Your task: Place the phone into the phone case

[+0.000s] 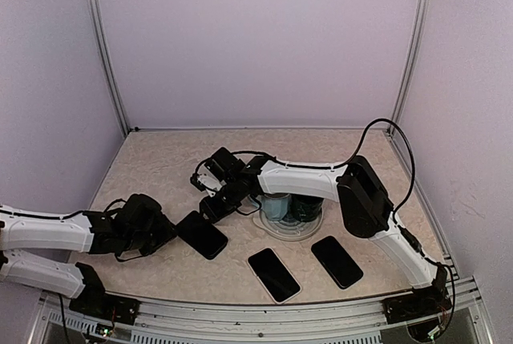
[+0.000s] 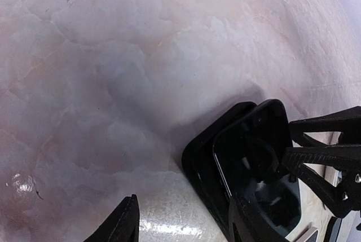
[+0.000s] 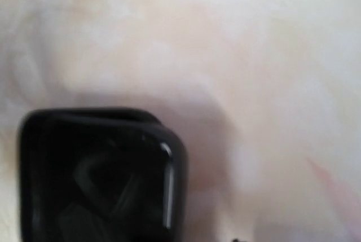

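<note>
Phone (image 2: pixel 254 163), black and shiny, lies partly in its case (image 2: pixel 198 166); we see left gripper (image 2: pixel 183 211) spread, right gripper (image 1: pixel 212 211) unclear.

Your desk (image 2: pixel 113 73) looks like pale marbled stone, smooth with a soft sheen. You see a glossy black glass face on the phone (image 2: pixel 254 157) that mirrors its surroundings, while the phone case (image 2: pixel 197 163) and the left fingers (image 2: pixel 121 225) look matt black plastic.
</note>
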Robot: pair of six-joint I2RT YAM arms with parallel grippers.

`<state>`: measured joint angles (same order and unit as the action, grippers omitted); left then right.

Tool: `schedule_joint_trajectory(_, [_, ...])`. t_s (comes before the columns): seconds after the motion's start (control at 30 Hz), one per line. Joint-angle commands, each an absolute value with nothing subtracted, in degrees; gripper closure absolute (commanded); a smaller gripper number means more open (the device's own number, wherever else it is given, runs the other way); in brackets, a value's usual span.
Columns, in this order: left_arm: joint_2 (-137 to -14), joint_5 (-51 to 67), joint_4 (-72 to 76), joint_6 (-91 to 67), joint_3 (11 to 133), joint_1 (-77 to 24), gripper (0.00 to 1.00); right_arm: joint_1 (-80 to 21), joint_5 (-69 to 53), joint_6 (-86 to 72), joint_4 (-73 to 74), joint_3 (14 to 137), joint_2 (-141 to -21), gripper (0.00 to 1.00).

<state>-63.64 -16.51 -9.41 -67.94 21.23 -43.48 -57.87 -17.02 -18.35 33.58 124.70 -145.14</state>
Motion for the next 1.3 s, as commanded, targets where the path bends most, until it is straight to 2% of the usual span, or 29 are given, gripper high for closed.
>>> schedule_joint_trajectory(0.0, [-64.0,-16.2,-6.7,-71.7,19.0,-44.5,0.46,-59.2,-13.5,-17.1,31.9,126.5,-147.5,0.65])
schedule_joint_trajectory(0.2, [-68.5,-15.3,-2.9,-73.0,17.9,-44.3,0.5,-59.9,-15.2,-17.0,31.5,125.9,-148.1,0.79])
schedule_joint_trajectory(0.63, [-76.9,-11.0,7.3,-73.2,16.9,-43.6,0.46,-62.6,-19.1,-17.5,29.5,123.1,-146.6,0.73])
schedule_joint_trajectory(0.83, [-74.5,-12.4,7.2,-74.1,15.9,-43.6,0.44,-63.4,-21.1,-16.7,28.9,121.6,-144.9,0.71])
schedule_joint_trajectory(1.03, [-69.9,-13.9,2.7,-74.1,15.7,-43.5,0.43,-62.6,-15.4,-17.3,31.6,122.3,-142.1,0.61])
schedule_joint_trajectory(1.17, [-68.6,-13.4,1.1,-74.7,15.5,-43.9,0.41,-62.6,-9.9,-17.6,34.2,122.2,-140.6,0.49])
schedule_joint_trajectory(1.27, [-68.2,-13.1,1.6,-75.7,14.7,-44.5,0.4,-62.4,-11.0,-19.0,36.0,121.8,-141.4,0.39])
